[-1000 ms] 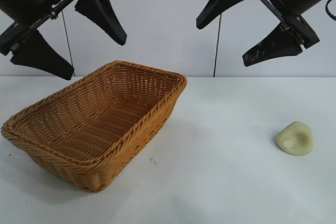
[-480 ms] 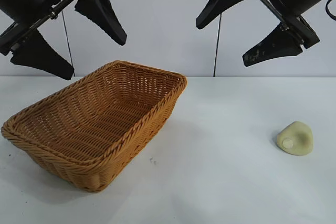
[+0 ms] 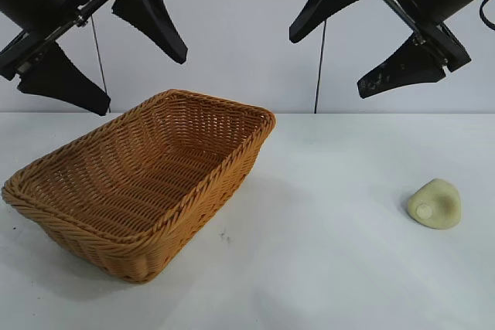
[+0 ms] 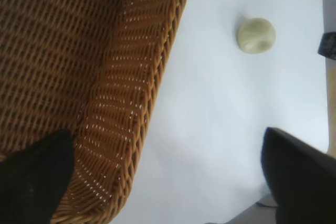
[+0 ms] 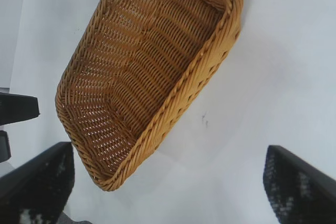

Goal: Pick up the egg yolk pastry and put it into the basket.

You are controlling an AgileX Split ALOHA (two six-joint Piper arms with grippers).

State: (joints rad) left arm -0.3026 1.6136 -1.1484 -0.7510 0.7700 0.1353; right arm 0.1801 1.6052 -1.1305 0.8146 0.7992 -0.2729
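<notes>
The egg yolk pastry point(image 3: 435, 203), a small pale cream-yellow lump with a round dimple, lies on the white table at the right; it also shows in the left wrist view point(image 4: 256, 35). The orange-brown wicker basket point(image 3: 232, 164) stands at the left and is empty; it also shows in the left wrist view point(image 4: 152, 85) and the right wrist view point(image 5: 205, 66). My left gripper point(image 3: 116, 48) hangs open high above the basket. My right gripper point(image 3: 371, 36) hangs open high above the table, up and left of the pastry. Neither holds anything.
The white table point(image 3: 325, 268) runs from the basket to the pastry. A thin dark cable point(image 3: 319, 67) hangs at the back wall. A small dark speck point(image 3: 224, 235) lies on the table next to the basket.
My left gripper has not moved. The basket, the pastry and the right gripper have not moved.
</notes>
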